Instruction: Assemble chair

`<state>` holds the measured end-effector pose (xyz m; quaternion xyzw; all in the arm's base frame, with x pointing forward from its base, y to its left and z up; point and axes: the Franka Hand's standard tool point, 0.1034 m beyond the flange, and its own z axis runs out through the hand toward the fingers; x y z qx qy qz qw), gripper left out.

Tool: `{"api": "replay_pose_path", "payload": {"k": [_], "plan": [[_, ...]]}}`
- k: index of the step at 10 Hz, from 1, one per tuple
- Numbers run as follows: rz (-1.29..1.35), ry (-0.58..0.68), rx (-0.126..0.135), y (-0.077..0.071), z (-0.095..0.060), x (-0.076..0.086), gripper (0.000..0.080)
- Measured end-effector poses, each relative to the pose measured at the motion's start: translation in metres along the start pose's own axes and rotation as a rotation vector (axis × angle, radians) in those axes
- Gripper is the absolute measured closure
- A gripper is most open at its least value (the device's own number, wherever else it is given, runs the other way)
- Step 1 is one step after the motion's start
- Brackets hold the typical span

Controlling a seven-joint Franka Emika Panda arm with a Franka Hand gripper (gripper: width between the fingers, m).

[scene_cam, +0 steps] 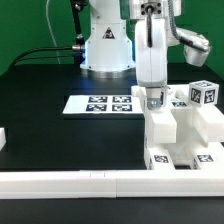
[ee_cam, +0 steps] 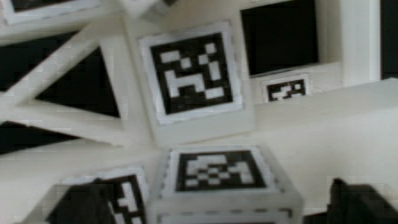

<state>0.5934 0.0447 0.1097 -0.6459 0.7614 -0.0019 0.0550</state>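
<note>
Against the border rail [scene_cam: 70, 181] I see the chair [scene_cam: 185, 135] | above it my gripper [scene_cam: 153, 103], fingers spread, holding nothing | behind, marker board [scene_cam: 100, 103] | wrist view alone shows the tagged panel [ee_cam: 191, 72] up close

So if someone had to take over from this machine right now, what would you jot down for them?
Fingers: open, holding nothing, poised just above the chair parts.
Chair: white tagged pieces clustered at the exterior view's right, against the border rail; a tagged panel lies right under the wrist.
Marker board: flat on the table, in front of the robot's base.
Done: most pieces seem stacked together; how firmly is unclear.
Left: little of the assembly, as far as I can tell.
</note>
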Motion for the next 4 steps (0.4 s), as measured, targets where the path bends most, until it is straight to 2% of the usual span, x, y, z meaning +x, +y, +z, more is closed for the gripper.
{"api": "replay_pose_path", "payload": {"k": [2,3,4], "plan": [[-0.027,-0.034,0.042,-0.011,-0.027,-0.001,0.0152],[-0.031,-0.037,0.05,-0.014,-0.032,0.001,0.0151],[-0.033,-0.034,0.045,-0.012,-0.028,0.0,0.0151]]}}
